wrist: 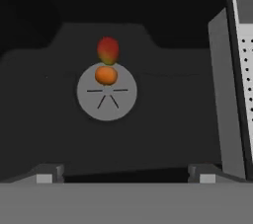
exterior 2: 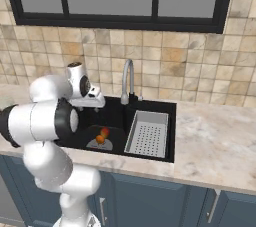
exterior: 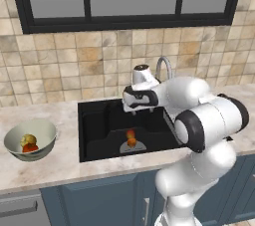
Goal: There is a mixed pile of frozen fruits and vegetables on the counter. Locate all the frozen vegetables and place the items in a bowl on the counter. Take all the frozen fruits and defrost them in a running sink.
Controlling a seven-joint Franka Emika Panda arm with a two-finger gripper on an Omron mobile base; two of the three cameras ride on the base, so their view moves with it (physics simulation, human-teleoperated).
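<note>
Two vegetables (exterior: 29, 143) are seen in the bowl (exterior: 45, 129) on the counter (exterior: 64, 163) from the left. From the right, the fruits (exterior 2: 102, 136) are seen in the sink (exterior 2: 117, 116). In the hand view, the gripper (wrist: 126, 176) is spread wide, empty, above the orange (wrist: 105, 75) on the drain (wrist: 106, 98).

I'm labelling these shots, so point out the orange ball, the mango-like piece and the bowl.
orange ball (wrist: 105, 75), hand view, middle of its skin.
mango-like piece (wrist: 108, 50), hand view, its red upper half.
bowl (exterior: 46, 129), left base view, inner wall near the rim.
</note>
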